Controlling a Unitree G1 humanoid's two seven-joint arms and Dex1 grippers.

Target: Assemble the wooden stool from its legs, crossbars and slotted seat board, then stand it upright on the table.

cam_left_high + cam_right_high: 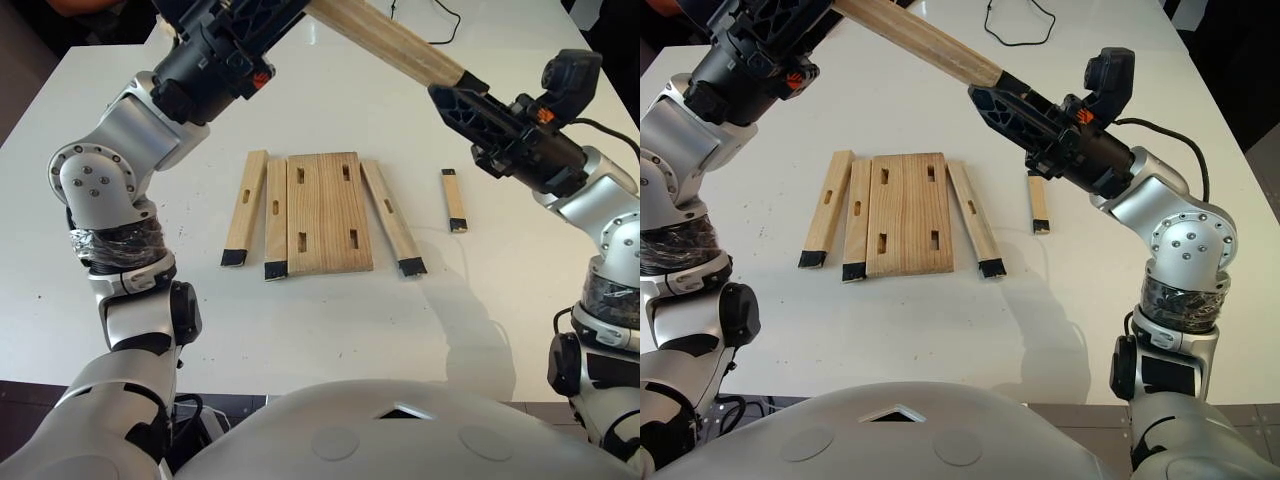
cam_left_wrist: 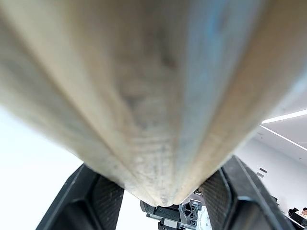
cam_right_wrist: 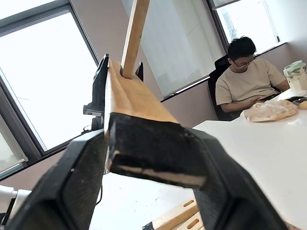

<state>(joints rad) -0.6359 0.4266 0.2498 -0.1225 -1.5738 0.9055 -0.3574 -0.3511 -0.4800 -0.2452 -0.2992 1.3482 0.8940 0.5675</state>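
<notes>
Holds both arms raised, elbows bent and pushed outward. Lifts the left forearm from 9 o'clock up toward 11 o'clock, left hand [image 1: 275, 20] closed around the upper end of a wooden leg [image 1: 385, 38]. Angles the right forearm from 3 o'clock in toward 1 o'clock, right hand [image 1: 456, 96] clamped on the leg's black-tipped lower end, fingers [image 3: 81, 187] pressed against either side.
</notes>
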